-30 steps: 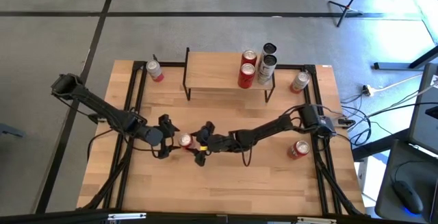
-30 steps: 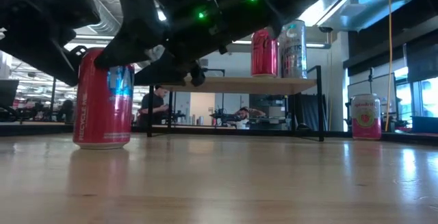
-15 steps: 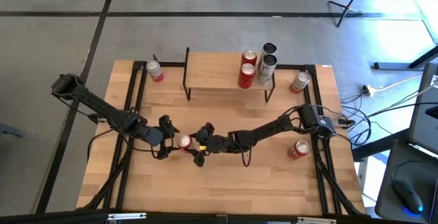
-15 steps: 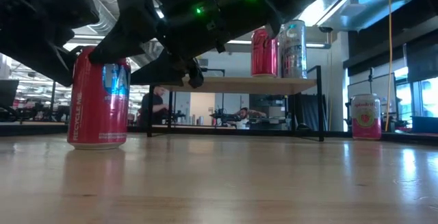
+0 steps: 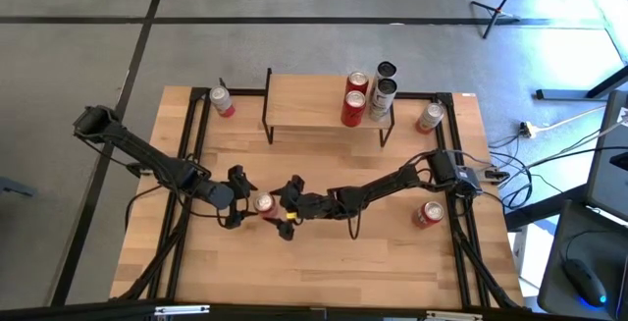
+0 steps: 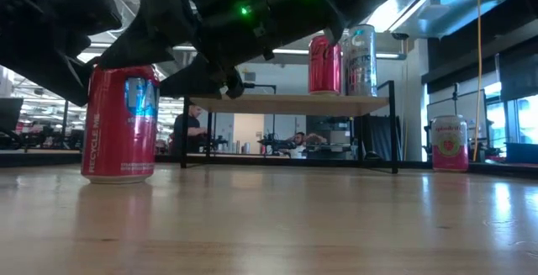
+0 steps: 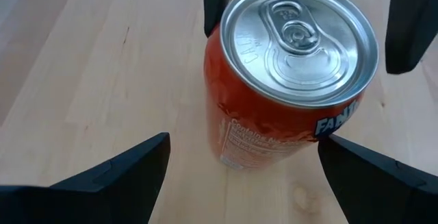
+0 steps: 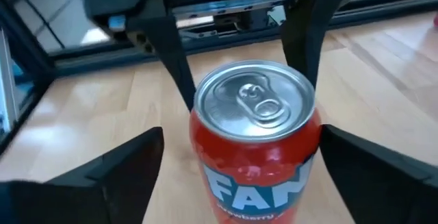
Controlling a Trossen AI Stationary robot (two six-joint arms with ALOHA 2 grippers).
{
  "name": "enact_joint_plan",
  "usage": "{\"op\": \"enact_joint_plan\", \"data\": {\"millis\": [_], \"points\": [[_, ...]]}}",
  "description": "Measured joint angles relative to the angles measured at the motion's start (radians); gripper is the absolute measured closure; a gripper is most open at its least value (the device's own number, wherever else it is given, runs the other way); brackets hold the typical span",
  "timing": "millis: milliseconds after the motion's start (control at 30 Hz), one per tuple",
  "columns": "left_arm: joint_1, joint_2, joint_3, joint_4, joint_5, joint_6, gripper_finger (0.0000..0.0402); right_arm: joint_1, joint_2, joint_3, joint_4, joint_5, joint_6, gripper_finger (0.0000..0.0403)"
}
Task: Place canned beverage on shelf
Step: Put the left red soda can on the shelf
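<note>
Four cans already stand on the shelf (image 5: 319,105) in the high view; the red can (image 5: 264,202) being worked is not there yet, upright mid-worktop (image 5: 324,262) between both arms. Left tool (image 5: 238,195) and right tool (image 5: 288,207) face each other across it, each forearm stretched low and inward.

Low view: red can sits flat on the worktop, arms crowding overhead (shelf well behind).

Left wrist view: left tool's fingers (image 7: 109,176) spread wide, clear of the can, released.

Right wrist view: right tool likewise spread either side, no contact. Grasp, lift and placing all remain.
</note>
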Motion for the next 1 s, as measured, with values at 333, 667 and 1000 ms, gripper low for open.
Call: {"op": "enact_joint_plan", "data": {"millis": [333,667,1000], "points": [[0.001,0.000,0.000,0.051,0.021,0.087,0.0044,-0.026,0.005,0.000,-0.006,0.004,0.041,0.0063],[0.001,0.000,0.000,0.053,0.006,0.105,0.0044,-0.066,0.006,0.000,0.005,-0.047,0.038,0.0063],[0.018,0.002,0.000,0.070,0.005,0.116,0.0044,-0.071,0.062,-0.001,0.106,-0.099,0.039,0.0063]]}}
